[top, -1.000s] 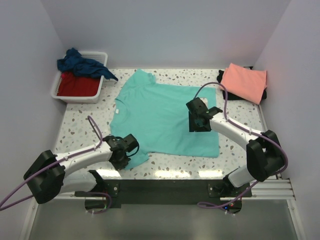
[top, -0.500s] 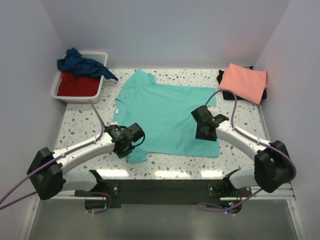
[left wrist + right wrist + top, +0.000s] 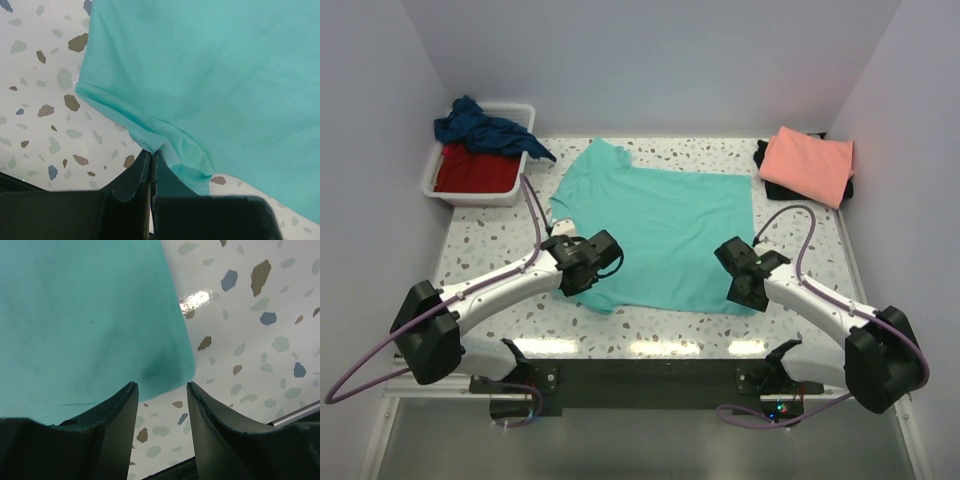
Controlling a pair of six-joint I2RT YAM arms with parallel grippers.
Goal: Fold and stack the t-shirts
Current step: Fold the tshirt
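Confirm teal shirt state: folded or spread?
Spread: teal shirt lies open on the table, one sleeve showing; only its near hem edge is pinched in the left claw.

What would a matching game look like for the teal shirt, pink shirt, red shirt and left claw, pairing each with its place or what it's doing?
Things:
1. teal shirt
2. pink shirt
3. red shirt
4. left claw

Places or states:
A. inside the white tub
B. pinched shut on a teal hem
C. spread out on the table
D. folded, far right corner

Pairs: 1-C, 2-D, 3-A, 4-B.
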